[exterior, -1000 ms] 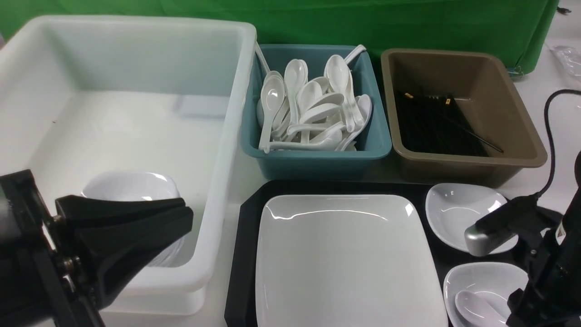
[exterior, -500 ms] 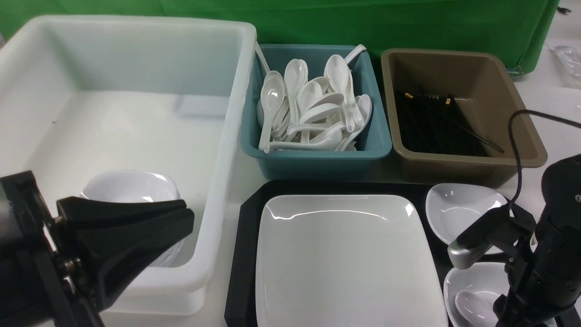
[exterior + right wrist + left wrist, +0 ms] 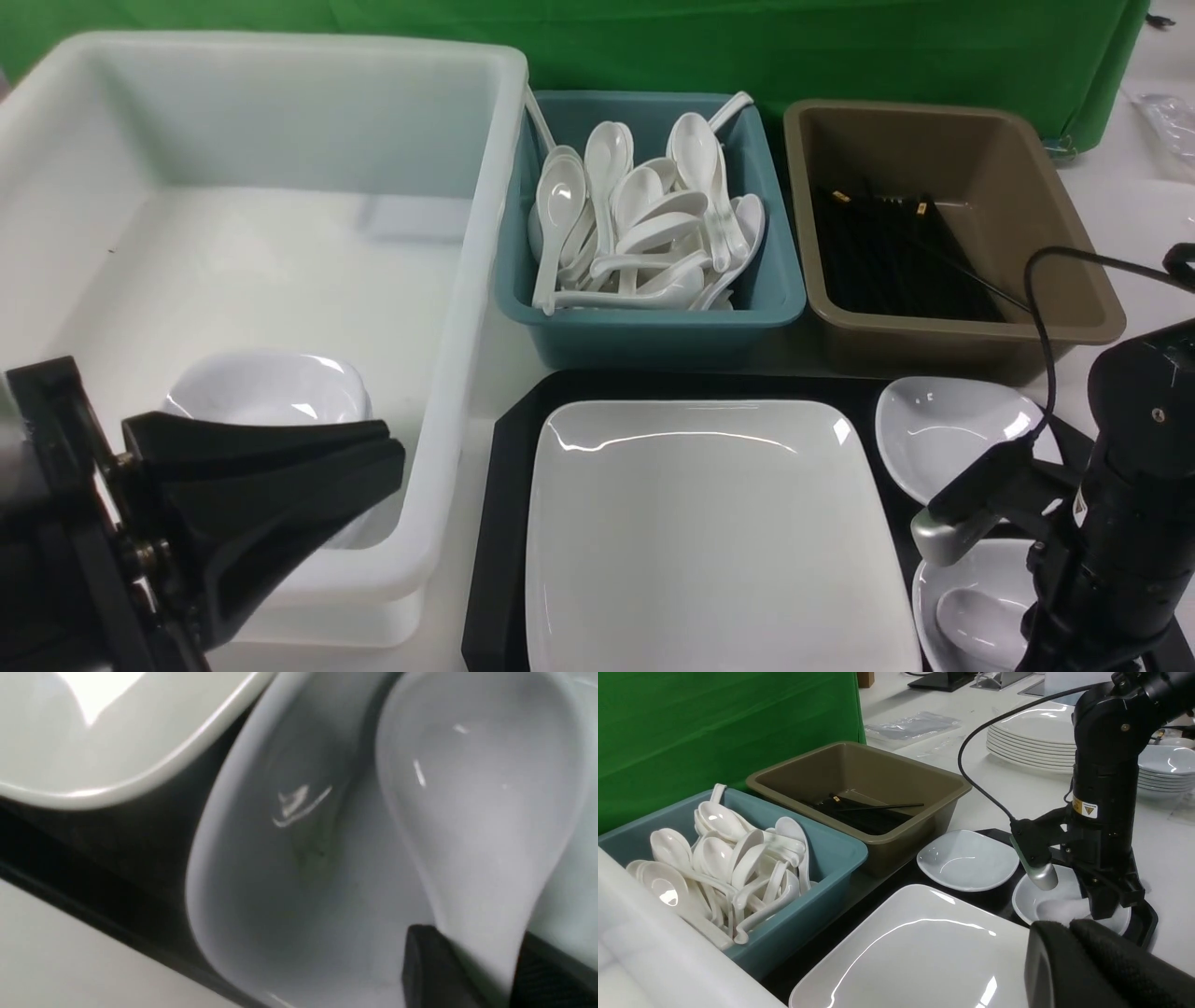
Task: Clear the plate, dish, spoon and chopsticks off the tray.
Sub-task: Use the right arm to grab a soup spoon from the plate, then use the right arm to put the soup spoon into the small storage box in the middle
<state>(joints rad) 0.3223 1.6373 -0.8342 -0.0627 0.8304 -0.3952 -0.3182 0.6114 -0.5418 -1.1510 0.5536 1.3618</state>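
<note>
Front view: the tray (image 3: 504, 448) sits near centre, and the plate (image 3: 709, 523) lies flat on it, filling most of the floor. Two small dishes are on the tray's right end. The far dish (image 3: 943, 429) is empty, and the near dish (image 3: 934, 583) has the spoon (image 3: 971, 621) lying in it.

The right gripper (image 3: 481, 970) is down in the near dish. In the right wrist view its jaws are closing on the spoon's handle, a black finger (image 3: 434, 970) on each side, with the spoon bowl resting on the dish floor.

The left gripper (image 3: 392, 446) hangs over the near corner of the white tub (image 3: 467, 280), jaws fully together, nothing in them. A stack of small dishes (image 3: 271, 387) sits in that tub just behind it.

The teal bin (image 3: 653, 327) behind the tray is full of white spoons. The brown tub (image 3: 1074, 308) is to its right, with black chopsticks (image 3: 896, 252) lying on its floor.
</note>
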